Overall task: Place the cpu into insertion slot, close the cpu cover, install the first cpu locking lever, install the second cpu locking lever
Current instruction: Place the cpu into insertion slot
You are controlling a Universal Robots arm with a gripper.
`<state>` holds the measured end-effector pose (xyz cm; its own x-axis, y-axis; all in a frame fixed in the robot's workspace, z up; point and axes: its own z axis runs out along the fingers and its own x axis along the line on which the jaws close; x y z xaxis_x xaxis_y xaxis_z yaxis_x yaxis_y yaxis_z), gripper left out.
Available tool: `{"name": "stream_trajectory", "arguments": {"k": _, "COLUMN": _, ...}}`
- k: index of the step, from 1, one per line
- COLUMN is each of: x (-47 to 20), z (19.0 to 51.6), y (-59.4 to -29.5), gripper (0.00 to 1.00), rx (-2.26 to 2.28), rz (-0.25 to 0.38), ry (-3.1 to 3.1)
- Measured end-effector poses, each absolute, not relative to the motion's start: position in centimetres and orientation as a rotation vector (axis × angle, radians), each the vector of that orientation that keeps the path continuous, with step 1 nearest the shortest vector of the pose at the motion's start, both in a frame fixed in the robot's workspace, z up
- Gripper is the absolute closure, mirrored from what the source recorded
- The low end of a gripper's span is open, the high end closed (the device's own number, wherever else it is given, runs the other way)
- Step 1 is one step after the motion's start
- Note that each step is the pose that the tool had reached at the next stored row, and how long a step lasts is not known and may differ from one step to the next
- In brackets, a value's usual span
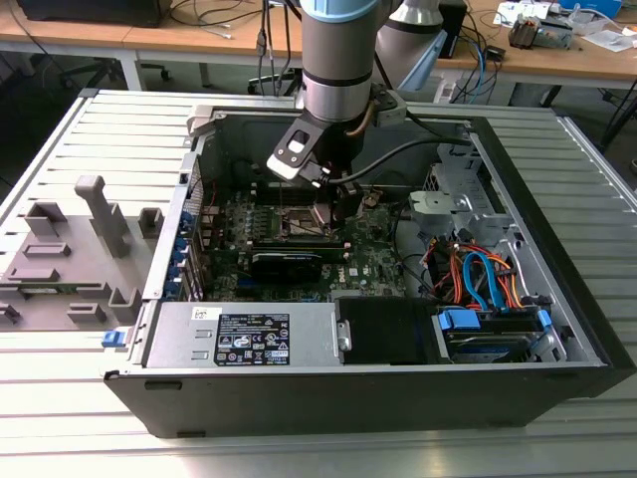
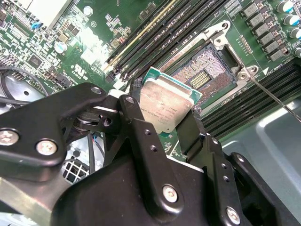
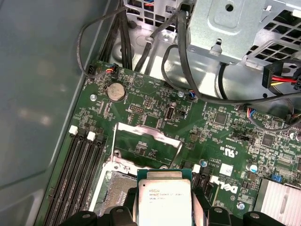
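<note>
Inside the open computer case (image 1: 557, 249), over the green motherboard (image 3: 221, 127), my end effector (image 2: 164, 120) hovers by the bare insertion slot (image 2: 200, 77), clamped on the cpu (image 2: 167, 106) by opposite edges. The cpu hangs tilted, unseated, with the slot just beyond it.

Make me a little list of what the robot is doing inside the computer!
robot arm: reaching down into the open computer case
fingers: shut on the cpu, one on each side
cpu: held over the green board beside the slot, not seated in it
insertion slot: empty, its pins showing
cpu cover: swung open, off the slot
work so far: cpu picked up; nothing installed yet
</note>
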<state>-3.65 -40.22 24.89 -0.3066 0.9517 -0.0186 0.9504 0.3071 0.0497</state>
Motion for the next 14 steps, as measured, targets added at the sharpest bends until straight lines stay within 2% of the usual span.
{"name": "stream_trajectory", "arguments": {"k": 14, "x": -3.65, "z": 24.89, "y": -40.23, "gripper": 0.45, "rx": 1.848, "rz": 0.045, "ry": 2.485}}
